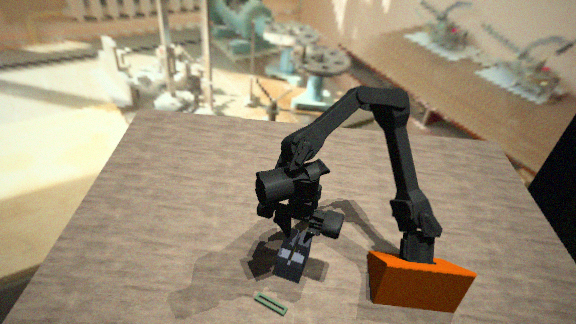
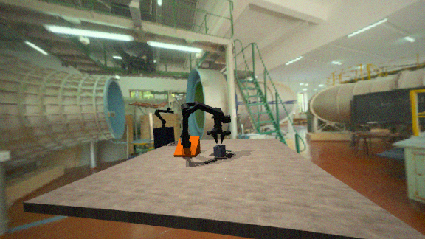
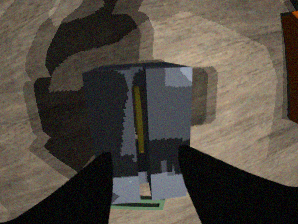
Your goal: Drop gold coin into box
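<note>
The grey box (image 1: 289, 271) (image 2: 219, 151) (image 3: 170, 115) stands on the table below my gripper (image 1: 298, 237) (image 2: 219, 143) (image 3: 145, 156). The gripper is open, with its fingertips apart above the lid and nothing between them. The gold coin (image 3: 139, 120) shows in the wrist view as a thin yellow strip lying along the slot, edge up, between the two lid halves. It looks sunk in the slot; how deep it sits cannot be told. The coin is not clear in the top and exterior views. The green holder (image 1: 269, 306) (image 3: 162, 204) is empty beside the box.
The arm's orange base block (image 1: 420, 290) (image 2: 195, 145) stands to the right of the box in the top view. Its dark side shows at the right edge of the wrist view. Shadows of the arm lie around the box.
</note>
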Controlling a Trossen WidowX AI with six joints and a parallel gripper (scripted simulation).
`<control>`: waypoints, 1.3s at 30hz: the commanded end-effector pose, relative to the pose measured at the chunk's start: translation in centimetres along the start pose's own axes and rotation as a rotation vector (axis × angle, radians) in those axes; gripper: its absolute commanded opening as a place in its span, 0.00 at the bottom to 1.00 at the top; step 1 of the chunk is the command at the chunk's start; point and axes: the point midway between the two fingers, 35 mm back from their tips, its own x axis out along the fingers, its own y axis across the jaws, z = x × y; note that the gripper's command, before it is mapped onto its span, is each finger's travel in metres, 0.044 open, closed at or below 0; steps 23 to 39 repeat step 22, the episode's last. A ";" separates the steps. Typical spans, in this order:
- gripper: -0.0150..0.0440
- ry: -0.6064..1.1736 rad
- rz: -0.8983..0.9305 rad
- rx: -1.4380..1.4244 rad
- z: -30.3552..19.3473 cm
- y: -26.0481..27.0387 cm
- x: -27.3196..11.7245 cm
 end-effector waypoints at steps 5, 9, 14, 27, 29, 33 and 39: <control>0.84 0.001 -0.001 0.001 0.0 0.0 -1.8; 1.00 -0.005 -0.003 -0.006 0.1 -0.3 -5.1; 1.00 -0.008 -0.003 -0.005 0.2 -0.4 -6.0; 1.00 -0.008 -0.003 -0.005 0.2 -0.4 -6.0; 1.00 -0.008 -0.003 -0.005 0.2 -0.4 -6.0; 1.00 -0.008 -0.003 -0.005 0.2 -0.4 -6.0; 1.00 -0.008 -0.003 -0.005 0.2 -0.4 -6.0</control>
